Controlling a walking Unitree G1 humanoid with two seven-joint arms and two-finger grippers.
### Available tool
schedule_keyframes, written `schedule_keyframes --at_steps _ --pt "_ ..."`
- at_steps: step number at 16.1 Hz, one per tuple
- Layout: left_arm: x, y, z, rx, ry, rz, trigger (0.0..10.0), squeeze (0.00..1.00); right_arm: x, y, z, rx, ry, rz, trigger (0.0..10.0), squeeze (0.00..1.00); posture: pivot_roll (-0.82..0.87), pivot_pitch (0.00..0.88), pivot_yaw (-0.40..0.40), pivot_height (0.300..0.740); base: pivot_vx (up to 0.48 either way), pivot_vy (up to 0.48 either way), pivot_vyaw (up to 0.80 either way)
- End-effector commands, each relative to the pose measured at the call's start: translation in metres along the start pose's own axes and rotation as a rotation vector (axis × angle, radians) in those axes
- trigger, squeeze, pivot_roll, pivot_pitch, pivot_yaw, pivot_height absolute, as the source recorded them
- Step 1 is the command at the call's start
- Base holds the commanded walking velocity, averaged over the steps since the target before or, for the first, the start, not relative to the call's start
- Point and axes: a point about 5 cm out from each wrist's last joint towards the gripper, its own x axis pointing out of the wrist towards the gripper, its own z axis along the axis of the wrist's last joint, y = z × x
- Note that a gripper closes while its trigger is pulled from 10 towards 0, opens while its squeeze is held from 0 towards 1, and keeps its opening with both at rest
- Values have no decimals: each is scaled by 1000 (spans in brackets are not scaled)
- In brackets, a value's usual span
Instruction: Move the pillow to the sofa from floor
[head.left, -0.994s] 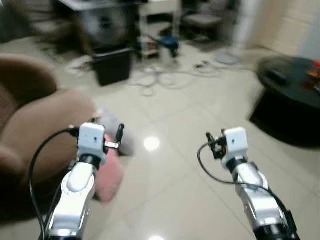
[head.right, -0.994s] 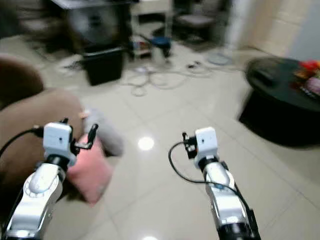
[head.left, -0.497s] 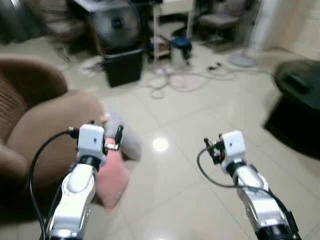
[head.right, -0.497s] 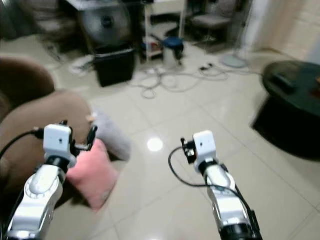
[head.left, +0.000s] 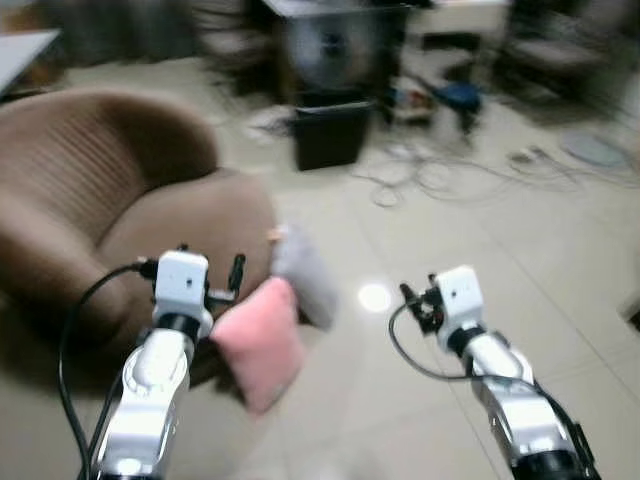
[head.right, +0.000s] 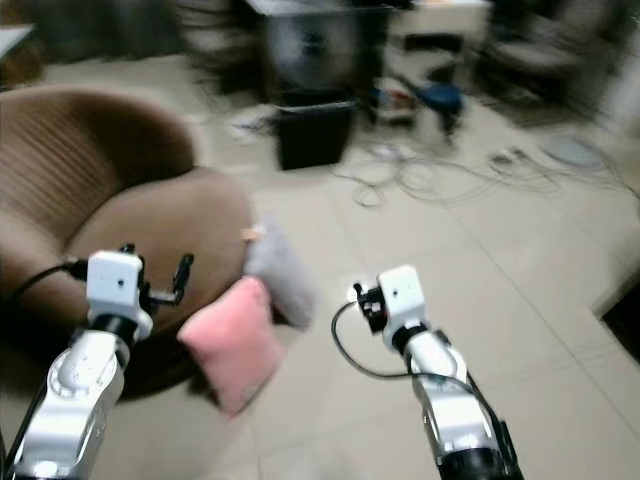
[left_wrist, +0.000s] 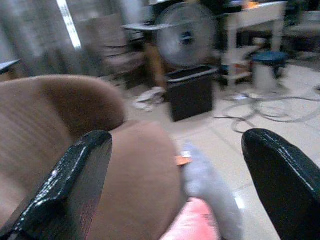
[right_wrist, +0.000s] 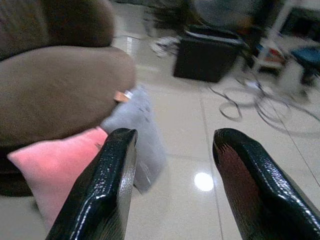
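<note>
Brown ribbed fabric covers the round sofa (head.left: 120, 200) on the left, its curved back rising behind a smooth, padded seat whose front edge bulges toward the floor. The left gripper (left_wrist: 175, 195) hangs in the air before that seat, its black fingers spread wide with nothing between them. A pink pillow (head.left: 260, 340), soft and square-cornered, stands tilted on the tiled floor (head.left: 400, 400) and leans against the sofa's front edge. A grey pillow (head.left: 305, 280) sits just behind it, also touching the sofa, with a small orange tag at its top. Right of the pillows the glossy pale tiles run open and bare, catching a bright spot of light. The right gripper (right_wrist: 172, 190) hovers over that open stretch, fingers apart and holding nothing. Farther back stand a black bin (head.left: 330, 135), a round fan (left_wrist: 186, 35) and loose grey cables (head.left: 440, 175), all blurred; the room's far edge cannot be made out clearly.
</note>
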Motion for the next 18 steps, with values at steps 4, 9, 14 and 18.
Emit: schedule_keyframes --at_steps 4,9,14,18 --pt "0 7 0 19 8 10 10000 0 4 10 4 12 -17 42 10000 0 97 0 7 740 324 0 800" --pt "-3 7 -6 14 32 -1 10000 0 4 8 -1 61 -2 2 10000 0 97 0 7 740 324 0 302" --pt "-4 6 -9 9 44 -7 10000 0 2 6 -4 72 11 -8 10000 0 91 0 4 740 323 0 -153" --pt "-4 4 -11 6 48 -10 10000 0 1 4 -6 67 23 -7 10000 0 95 0 -5 740 322 0 -717"
